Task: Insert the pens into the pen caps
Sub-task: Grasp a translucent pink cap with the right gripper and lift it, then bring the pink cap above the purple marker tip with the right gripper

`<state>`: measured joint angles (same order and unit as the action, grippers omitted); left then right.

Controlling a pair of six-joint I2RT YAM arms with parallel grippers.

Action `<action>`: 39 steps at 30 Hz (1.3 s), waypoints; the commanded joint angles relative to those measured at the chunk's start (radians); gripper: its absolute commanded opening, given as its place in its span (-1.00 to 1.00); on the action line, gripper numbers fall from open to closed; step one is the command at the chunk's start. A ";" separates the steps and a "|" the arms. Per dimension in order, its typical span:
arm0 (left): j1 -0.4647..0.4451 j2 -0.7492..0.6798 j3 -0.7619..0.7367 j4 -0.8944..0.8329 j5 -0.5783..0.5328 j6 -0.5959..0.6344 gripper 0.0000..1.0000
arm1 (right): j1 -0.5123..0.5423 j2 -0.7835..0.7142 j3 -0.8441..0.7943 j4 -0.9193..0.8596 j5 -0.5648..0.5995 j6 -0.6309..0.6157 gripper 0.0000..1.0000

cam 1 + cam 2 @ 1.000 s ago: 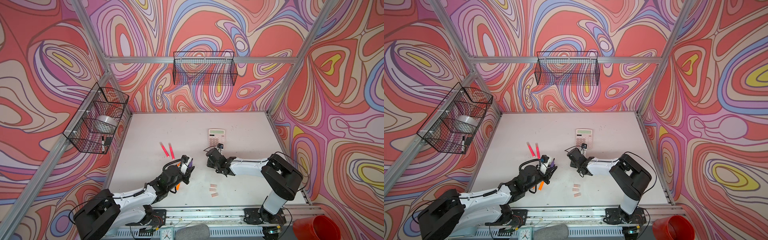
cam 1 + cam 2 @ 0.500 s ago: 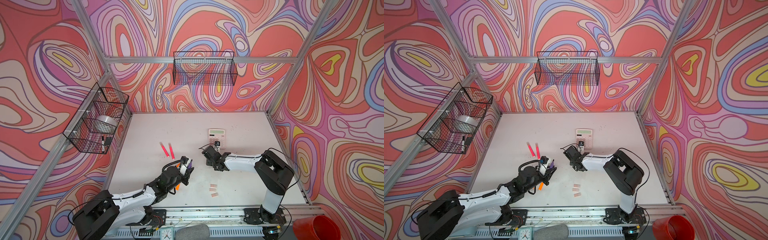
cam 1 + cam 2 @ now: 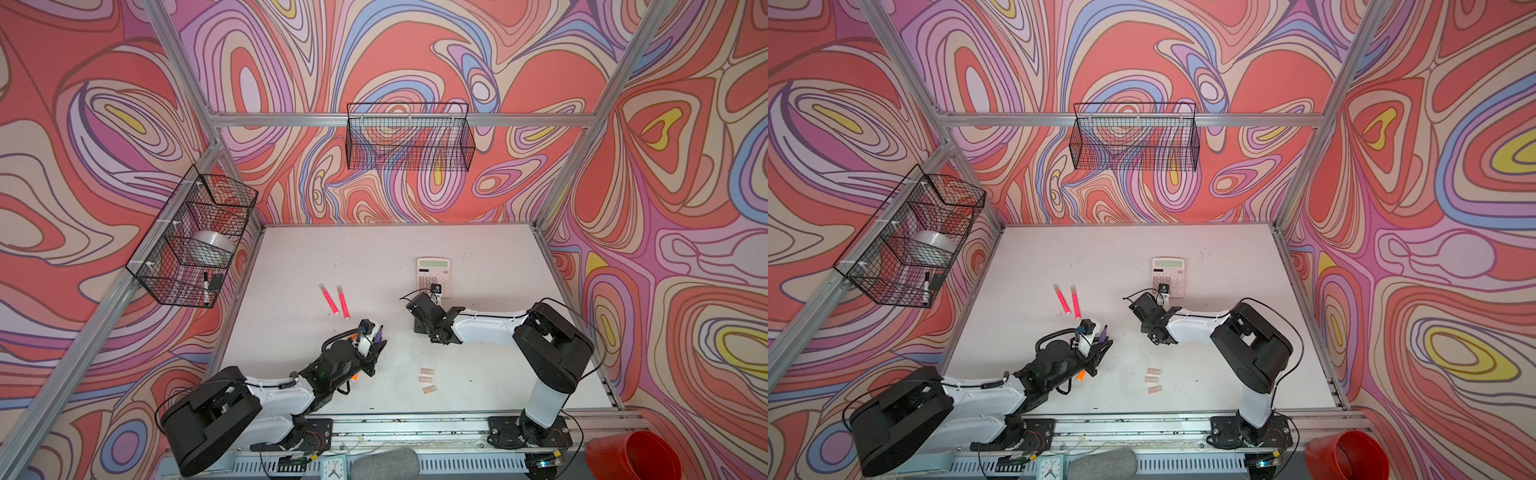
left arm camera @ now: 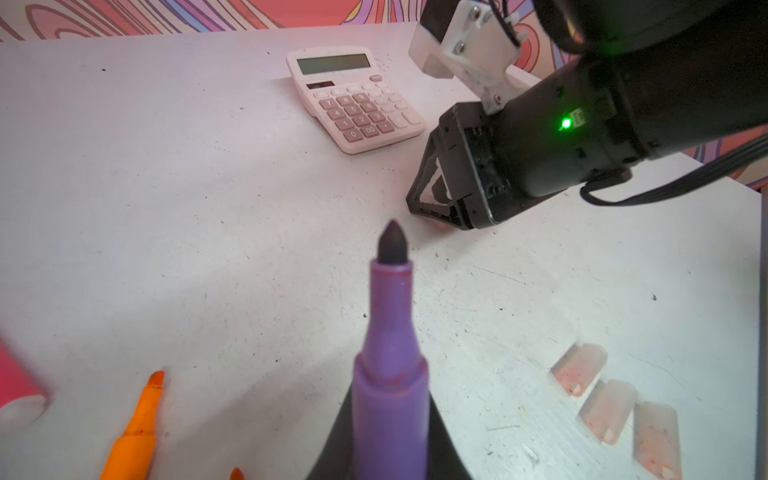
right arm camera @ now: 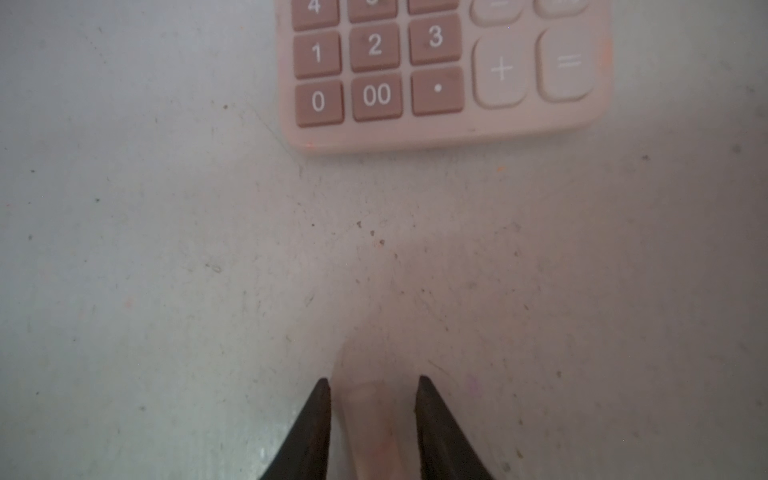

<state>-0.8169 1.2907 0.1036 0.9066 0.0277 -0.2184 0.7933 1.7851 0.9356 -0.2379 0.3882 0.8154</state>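
The desk (image 3: 332, 257) is a flat white sheet, scuffed and speckled. On it lies a pale pink plastic calculator (image 5: 436, 83), a slab with rounded keys. The right wrist view reads 1, 2, 3, 0, 00, + and =. Near its front edge the right end effector (image 5: 374, 380) sits low, its black tapered fingertips set narrow against a stubby translucent pen cap (image 5: 370, 424). The left end effector (image 3: 374, 350) grips the purple pen (image 4: 390, 353), a smooth tube with a dark conical tip. Two pink pens (image 3: 328, 299) lie side by side with pale caps on. An orange pen (image 4: 141, 424) lies beside the left end effector. Three loose caps (image 4: 609, 409) sit in a row on the desk.
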 commanded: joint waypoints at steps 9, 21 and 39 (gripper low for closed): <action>-0.020 0.374 0.090 0.455 0.075 -0.012 -1.00 | 0.003 -0.004 -0.038 -0.034 -0.035 -0.004 -0.59; -0.022 0.481 0.130 0.459 0.030 0.019 -1.00 | 0.003 -0.063 -0.094 0.026 -0.042 0.016 -0.88; -0.077 0.488 0.138 0.462 -0.027 0.100 -1.00 | 0.013 -0.565 -0.479 0.592 -0.130 0.056 -1.00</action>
<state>-0.8894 1.8076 0.2535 1.3064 -0.0017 -0.1333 0.7967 1.2755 0.5114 0.1661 0.2817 0.8551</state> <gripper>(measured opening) 0.178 0.150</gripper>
